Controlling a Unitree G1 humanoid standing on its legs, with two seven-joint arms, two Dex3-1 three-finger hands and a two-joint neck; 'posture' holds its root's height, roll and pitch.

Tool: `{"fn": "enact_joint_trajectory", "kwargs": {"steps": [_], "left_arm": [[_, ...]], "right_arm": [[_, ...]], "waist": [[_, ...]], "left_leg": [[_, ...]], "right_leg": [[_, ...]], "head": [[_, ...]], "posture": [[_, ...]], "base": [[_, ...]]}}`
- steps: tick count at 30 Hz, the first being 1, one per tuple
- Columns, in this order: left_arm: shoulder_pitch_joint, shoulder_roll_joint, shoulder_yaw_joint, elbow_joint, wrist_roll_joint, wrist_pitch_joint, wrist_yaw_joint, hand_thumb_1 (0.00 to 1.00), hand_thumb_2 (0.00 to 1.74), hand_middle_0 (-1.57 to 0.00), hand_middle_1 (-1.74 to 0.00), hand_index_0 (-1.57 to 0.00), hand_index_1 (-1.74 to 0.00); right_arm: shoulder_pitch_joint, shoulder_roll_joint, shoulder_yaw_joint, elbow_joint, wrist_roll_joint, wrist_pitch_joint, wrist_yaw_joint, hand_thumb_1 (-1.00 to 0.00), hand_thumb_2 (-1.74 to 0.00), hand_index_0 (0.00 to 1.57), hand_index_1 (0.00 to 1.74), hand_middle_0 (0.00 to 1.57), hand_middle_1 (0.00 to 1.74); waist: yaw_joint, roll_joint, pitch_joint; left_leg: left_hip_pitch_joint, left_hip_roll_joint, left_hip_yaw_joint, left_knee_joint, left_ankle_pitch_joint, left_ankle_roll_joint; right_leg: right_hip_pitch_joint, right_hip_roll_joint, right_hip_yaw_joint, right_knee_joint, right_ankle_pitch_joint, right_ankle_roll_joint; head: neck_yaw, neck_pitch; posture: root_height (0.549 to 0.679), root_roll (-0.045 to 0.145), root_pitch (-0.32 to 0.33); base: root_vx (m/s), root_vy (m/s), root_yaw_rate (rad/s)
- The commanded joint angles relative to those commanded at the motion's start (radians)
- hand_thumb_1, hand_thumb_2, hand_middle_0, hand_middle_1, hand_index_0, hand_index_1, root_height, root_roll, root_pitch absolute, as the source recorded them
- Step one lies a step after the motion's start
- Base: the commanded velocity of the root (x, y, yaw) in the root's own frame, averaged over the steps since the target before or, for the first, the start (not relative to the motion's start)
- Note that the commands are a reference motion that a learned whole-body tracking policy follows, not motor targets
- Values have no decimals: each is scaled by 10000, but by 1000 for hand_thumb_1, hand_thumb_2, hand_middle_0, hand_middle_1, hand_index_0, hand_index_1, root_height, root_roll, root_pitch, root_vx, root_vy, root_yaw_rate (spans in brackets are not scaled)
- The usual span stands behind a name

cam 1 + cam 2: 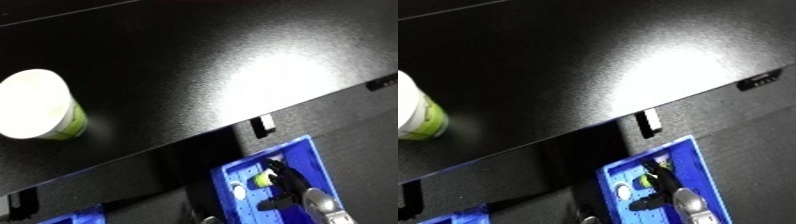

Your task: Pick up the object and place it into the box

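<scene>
A blue bin (315, 165) sits below the black table's front edge at the lower right. My right hand (291, 184) reaches into it from the bottom edge, black fingers (282, 172) and thumb spread apart. A small yellow-green and white object (264, 179) lies inside the bin, right against the upper finger and clear of the thumb. A small white round piece (238, 190) lies beside it on the bin floor. A bit of my left hand shows at the bottom edge in both views.
A white cup with a green label (40, 105) stands on the black table (204, 65) at the far left. Part of a second blue bin (75, 217) shows at the bottom left. A dark slotted frame (647, 122) runs along the table's edge.
</scene>
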Motion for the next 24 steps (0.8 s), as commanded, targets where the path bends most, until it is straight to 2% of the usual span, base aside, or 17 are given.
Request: {"fn": "enact_joint_trajectory", "kwargs": {"steps": [5,12,16,19,20,22,23,24], "left_arm": [[-213,193,-48,-49,109,68,-139,0,0,0,0,0,0],[-547,481,-205,-159,-16,222,-223,0,0,0,0,0,0],[-657,615,-189,-150,-113,238,-288,0,0,0,0,0,0],[-665,667,-135,-138,-212,232,-331,0,0,0,0,0,0],[-665,667,-135,-138,-212,232,-331,0,0,0,0,0,0],[-667,667,-101,-122,-309,241,-341,0,0,0,0,0,0],[-669,645,-78,-109,-414,258,-337,0,0,0,0,0,0],[-665,630,-62,-107,-463,261,-344,0,0,0,0,0,0]], "right_arm": [[5,192,118,48,34,48,-213,0,0,0,0,0,0],[6,459,364,150,133,-32,-514,0,0,0,0,0,0],[-2,571,531,228,224,-117,-596,0,0,0,0,0,0],[-19,608,626,246,265,-92,-577,0,0,0,0,0,0],[-19,608,626,246,265,-92,-577,0,0,0,0,0,0],[-48,641,666,292,265,-75,-544,0,0,0,0,0,0],[-76,685,709,363,251,-73,-536,0,0,0,0,0,0],[-81,709,724,405,244,-78,-536,0,0,0,0,0,0]], "waist": [[153,-8,75],[313,-28,183],[407,-81,251],[465,-133,293],[465,-133,293],[498,-165,306],[534,-195,307],[554,-207,305]], "left_leg": [[-14,21,-98,-177,229,-33],[13,90,-200,-557,565,-95],[-19,117,-264,-484,554,-88],[-26,136,-303,-388,505,-75],[-26,136,-303,-388,505,-75],[-8,143,-336,-353,479,-64],[27,147,-371,-342,459,-56],[46,143,-390,-340,450,-54]], "right_leg": [[9,-114,-146,-21,81,96],[-10,-265,-390,2,107,205],[12,-331,-484,49,82,223],[62,-369,-539,82,49,218],[62,-369,-539,82,49,218],[103,-381,-570,95,28,213],[156,-392,-597,86,11,209],[191,-396,-610,71,6,206]], "head": [[-1462,218],[-2993,433],[-3507,229],[-3839,-252],[-3839,-252],[-4050,-720],[-4240,-1260],[-4349,-1476]], "posture": [[638,48,-28],[639,43,-26],[638,43,-28],[637,42,-32],[637,42,-32],[637,41,-34],[637,41,-37],[638,41,-39]], "base": [[-4,-50,158],[-6,-33,159],[-13,-23,99],[-11,-8,42],[-10,-6,36],[-9,0,27],[-4,6,34],[-1,5,37]]}}
